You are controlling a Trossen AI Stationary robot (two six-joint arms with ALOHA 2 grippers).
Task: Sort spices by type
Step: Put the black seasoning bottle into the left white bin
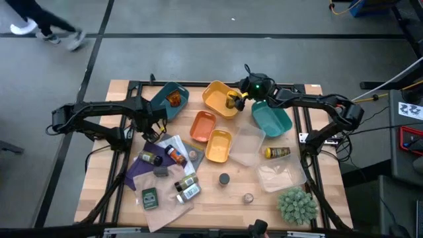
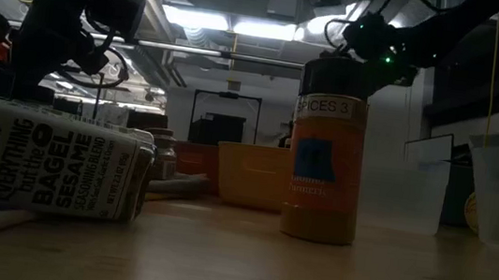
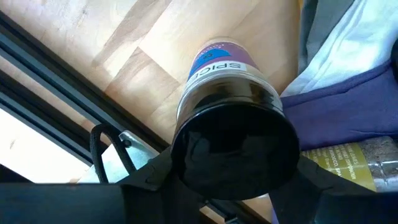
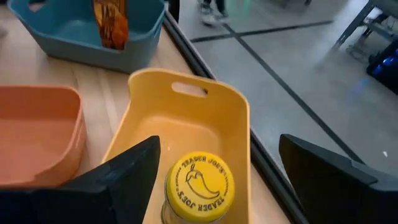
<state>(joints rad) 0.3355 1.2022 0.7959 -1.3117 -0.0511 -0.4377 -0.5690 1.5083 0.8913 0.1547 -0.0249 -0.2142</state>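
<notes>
High view shows both arms at work over the wooden counter (image 1: 218, 195). The right hand (image 1: 235, 99) hangs over the yellow tray (image 1: 215, 92) at the far edge; in the right wrist view its fingers stand wide apart on either side of a yellow-lidded Trader Joe's jar (image 4: 199, 186), touching nothing that I can see, with the jar inside the tray. To finish this step well, it seems best to lift straight up so neither finger knocks the jar over, then swing clear of the tray wall.

The left hand (image 1: 151, 132) sits near the heap of spices (image 1: 168, 168) on the counter's left part. In the left wrist view its fingers are clamped on the dark lid of a purple-labelled spice jar (image 3: 230, 130), which is tipped toward the camera above the wood. That jar should go to a tray of matching jars; carrying it level and low looks safest, since the grip is only on the lid.
</notes>
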